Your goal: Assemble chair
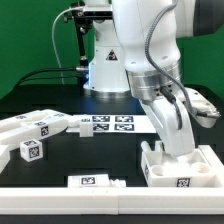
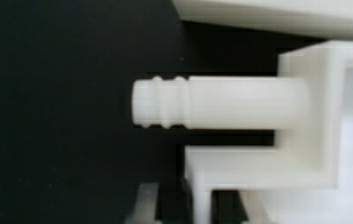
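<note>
Claw (image 1: pixel 165 146) of the white robot arm (image 1: pixel 150 40) is low over the black bench (image 1: pixel 100 157), jaws nearly together, tips right at the stepped white plastic structure (image 1: pixel 182 168) on the exterior view's right. A thin wall of the structure is between the jaws. Can't tell if the tips touch the structure, since they are partly hidden there.

Wrist view: white ridged peg (image 2: pixel 199 103) sticks sideways out of a white block (image 2: pixel 333 105), with the ridges exposed. Looks not fully driven home, but that is a judgement.

Rest of the chair is unjoined. Loose white blocky pieces (image 1: pixel 35 124) and a small white cube-like piece (image 1: pixel 32 151) with a square tag lie at the exterior view's left, well apart from the structure. Flat white tagged panel (image 1: pixel 95 181) lies near the front edge. Marker board (image 1: pixel 110 123) lies flat mid-bench, behind them.

Risks:
- Closed claw on the structure could shove or tip it on any sideways move. The structure looks free-standing, nothing else pins it.
- A peg left part-way in could go in crooked or work loose, so the joint would wobble.
- Lifting straight up might drag the structure along.
- Structure is near the front border, so a slide there could make later parts misalign.
</note>
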